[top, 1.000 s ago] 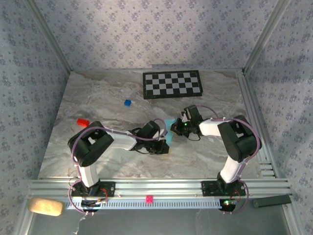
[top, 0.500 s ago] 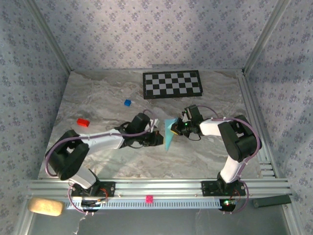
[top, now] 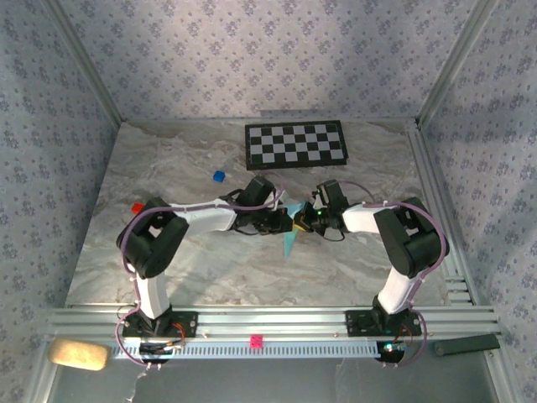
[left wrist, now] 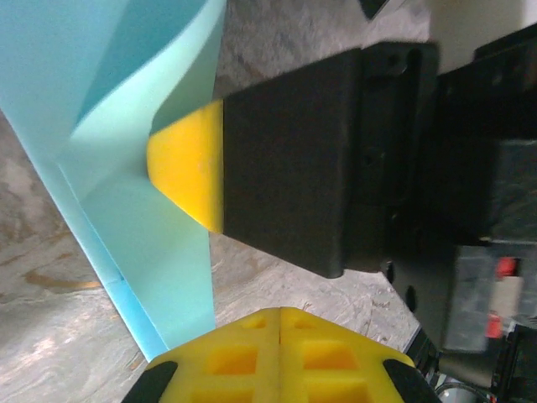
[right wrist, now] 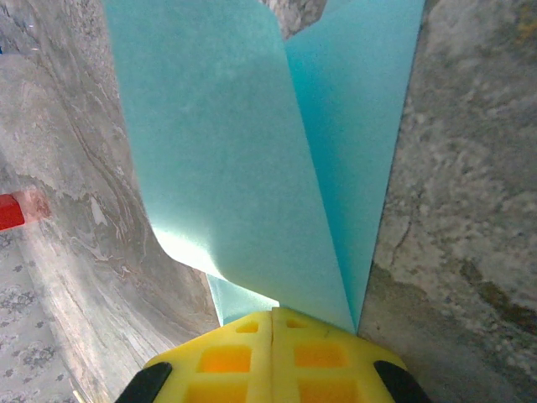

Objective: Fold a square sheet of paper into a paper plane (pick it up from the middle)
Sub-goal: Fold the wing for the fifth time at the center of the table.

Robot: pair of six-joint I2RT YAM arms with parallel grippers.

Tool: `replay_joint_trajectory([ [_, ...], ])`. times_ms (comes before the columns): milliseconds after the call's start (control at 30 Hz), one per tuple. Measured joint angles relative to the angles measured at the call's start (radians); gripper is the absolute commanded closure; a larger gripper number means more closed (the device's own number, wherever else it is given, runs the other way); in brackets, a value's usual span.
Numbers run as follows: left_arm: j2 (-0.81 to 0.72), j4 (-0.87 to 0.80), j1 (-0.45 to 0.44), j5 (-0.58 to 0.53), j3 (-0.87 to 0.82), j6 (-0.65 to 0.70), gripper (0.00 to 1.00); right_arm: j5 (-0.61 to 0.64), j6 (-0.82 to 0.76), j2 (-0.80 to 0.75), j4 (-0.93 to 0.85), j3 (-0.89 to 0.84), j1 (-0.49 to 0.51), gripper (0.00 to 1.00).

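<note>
The light-blue sheet of paper (top: 290,233) is folded into a slim pointed paper plane shape, its tip pointing toward the near edge. My right gripper (top: 300,222) is shut on it: in the right wrist view the folded paper (right wrist: 252,151) rises straight out of the closed yellow fingertips (right wrist: 273,323). My left gripper (top: 282,223) sits just left of the paper, facing the right one. Its yellow fingers (left wrist: 243,353) are pressed together with nothing between them. In front of them the paper (left wrist: 126,126) is pinched by the right gripper's yellow tip (left wrist: 186,164).
A black-and-white checkerboard (top: 294,144) lies at the back. A small dark-blue cube (top: 219,176) and a red block (top: 137,207) sit behind the left arm; the red block (right wrist: 10,210) also shows at the left edge of the right wrist view. Aluminium rails (top: 436,193) run along the right edge.
My left arm has swung forward and right, bringing its shut gripper from the near side up beside the paper. The right gripper stays still, holding the paper.
</note>
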Motion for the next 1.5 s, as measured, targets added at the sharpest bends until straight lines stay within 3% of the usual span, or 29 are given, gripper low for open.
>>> replay_joint_trajectory([
  [433,0.077,0.008,-0.027,0.019,0.004,-0.019,1.0,0.0,0.0,0.0,0.0,0.0,0.0,0.98],
  [1000,0.085,0.072,-0.047,-0.053,-0.051,-0.019,1.0,0.0,-0.005,-0.004,-0.007,0.0,0.0,0.94],
  [1267,0.022,0.148,-0.056,-0.053,-0.166,-0.001,1.0,0.031,-0.08,-0.103,-0.119,-0.001,-0.034,0.85],
  [1500,0.003,0.163,-0.055,-0.029,-0.2,0.042,1.0,-0.01,-0.166,-0.214,-0.126,-0.002,-0.052,0.9],
])
